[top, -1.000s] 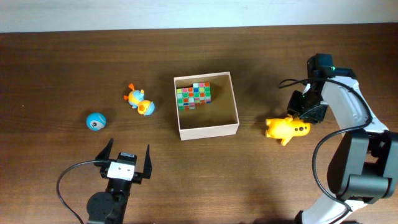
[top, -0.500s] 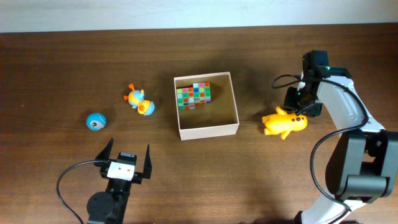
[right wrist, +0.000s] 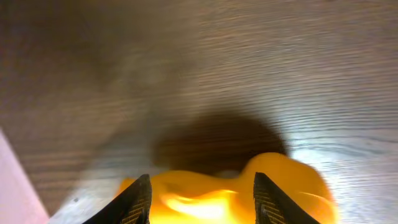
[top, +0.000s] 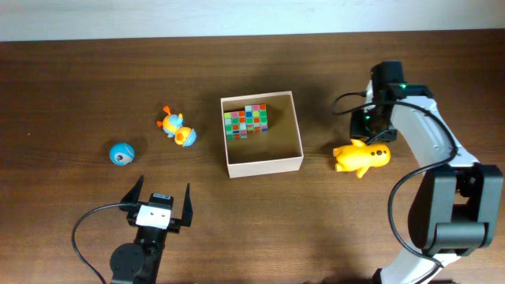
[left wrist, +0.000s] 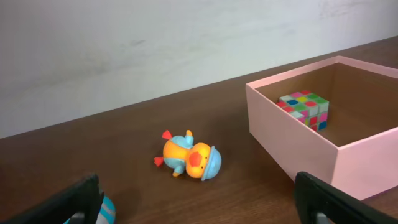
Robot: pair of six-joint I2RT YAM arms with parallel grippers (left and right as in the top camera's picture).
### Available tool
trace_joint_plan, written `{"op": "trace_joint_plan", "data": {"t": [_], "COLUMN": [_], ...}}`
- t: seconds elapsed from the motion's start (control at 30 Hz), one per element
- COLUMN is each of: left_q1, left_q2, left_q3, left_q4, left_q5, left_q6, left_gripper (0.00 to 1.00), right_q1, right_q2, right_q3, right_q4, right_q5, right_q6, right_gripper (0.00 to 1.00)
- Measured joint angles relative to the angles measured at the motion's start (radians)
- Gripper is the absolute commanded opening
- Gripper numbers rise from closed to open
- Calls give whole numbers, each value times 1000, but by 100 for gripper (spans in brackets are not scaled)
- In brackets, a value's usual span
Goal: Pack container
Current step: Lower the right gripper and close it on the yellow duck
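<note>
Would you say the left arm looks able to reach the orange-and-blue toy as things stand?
Probably yes: the left gripper is open and faces the orange-and-blue toy, with nothing standing between them; the container sits off to one side.

My left arm sits at the near edge of the worktop. The left hand is spread wide, gripping nothing. My right arm bends inward, wrist tipped down. The right hand has its fingers part-way apart above a yellow toy, not yet around it.
</note>
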Motion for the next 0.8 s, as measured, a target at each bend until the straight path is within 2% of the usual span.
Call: {"op": "trace_joint_plan", "data": {"t": [0.3,0.8], "left_q1": [0,0], "left_q2": [0,0], "left_q3": [0,0], "left_q4": [0,0], "left_q5": [0,0], "left_q6": [0,0], "left_gripper": [99,99], "right_q1": [112,121], "right_q2": [0,0], "right_q3": [0,0], "right_q4": [-34,-89], "right_q5": [1,119], "right_q6": [-21,15], "right_gripper": [48,47]}}
